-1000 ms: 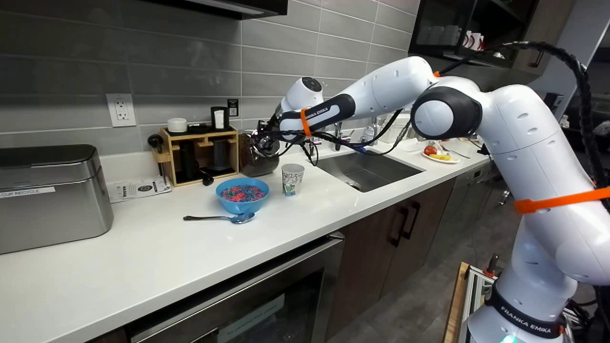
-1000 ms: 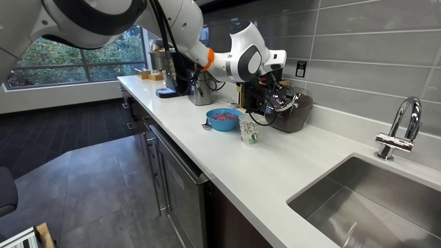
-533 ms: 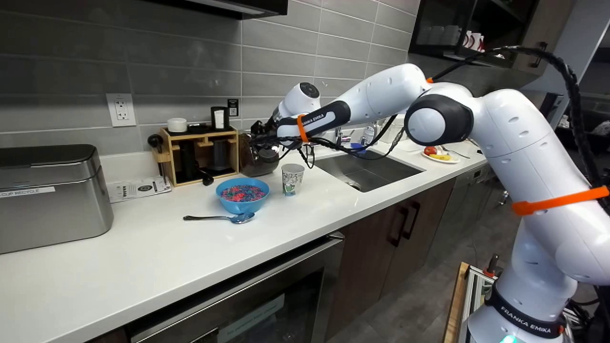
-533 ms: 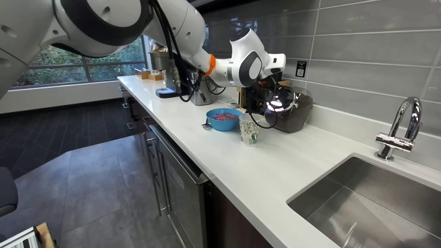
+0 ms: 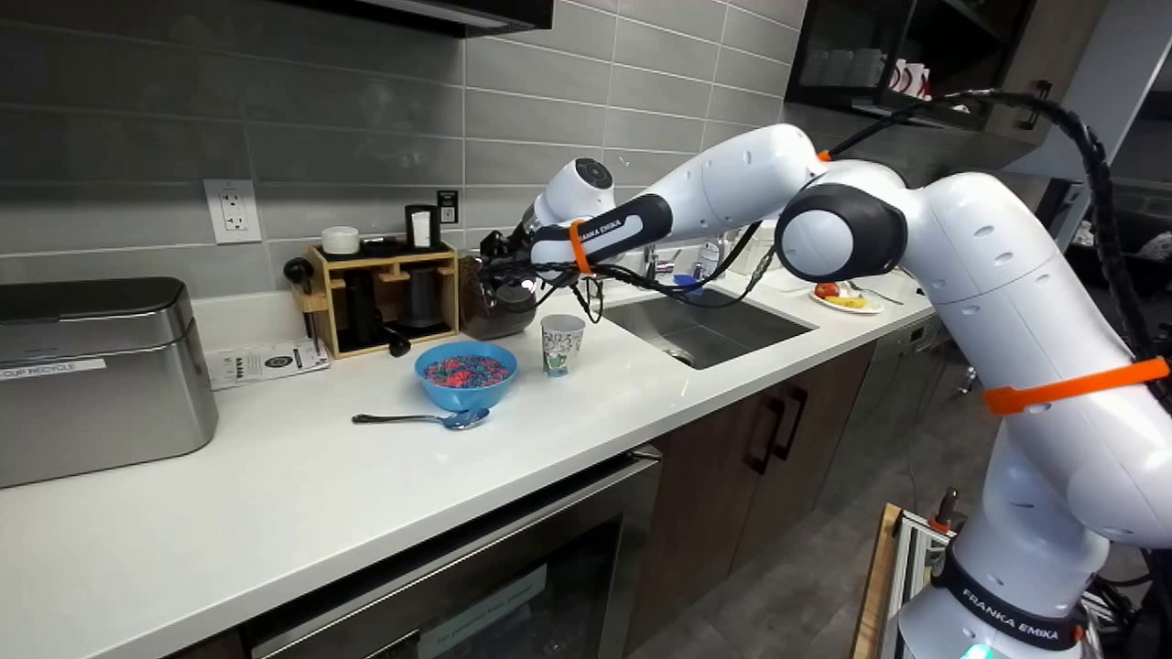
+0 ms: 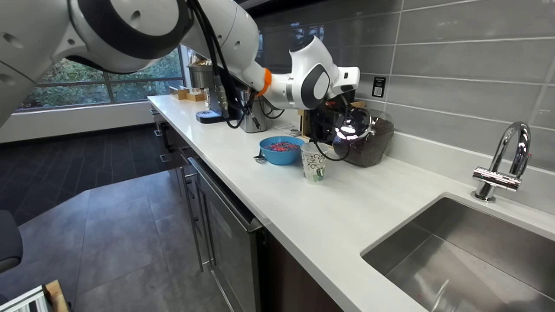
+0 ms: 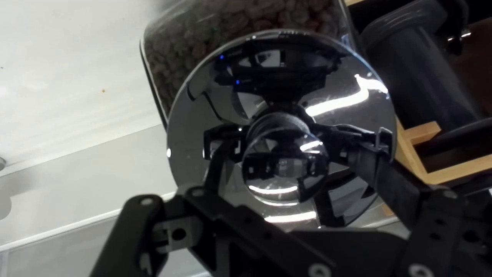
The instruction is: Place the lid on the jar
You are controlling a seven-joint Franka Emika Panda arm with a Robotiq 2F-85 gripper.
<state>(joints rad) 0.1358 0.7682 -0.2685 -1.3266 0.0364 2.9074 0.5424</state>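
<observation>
White arm (image 5: 751,178) sitting lower now
Black gripper (image 7: 298,146) standing wide around the shiny knob (image 7: 284,167); snagging it could be tipping that round chrome lid (image 7: 282,94) off the clear boxy jar (image 6: 373,144).

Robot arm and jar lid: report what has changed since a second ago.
The arm dipped slightly. The gripper now stands open around the knob of the chrome lid; a release looks likely, but the earlier pictures hide its jaws. The clear jar, blue bowl, paper cup and spoon stayed put.
</observation>
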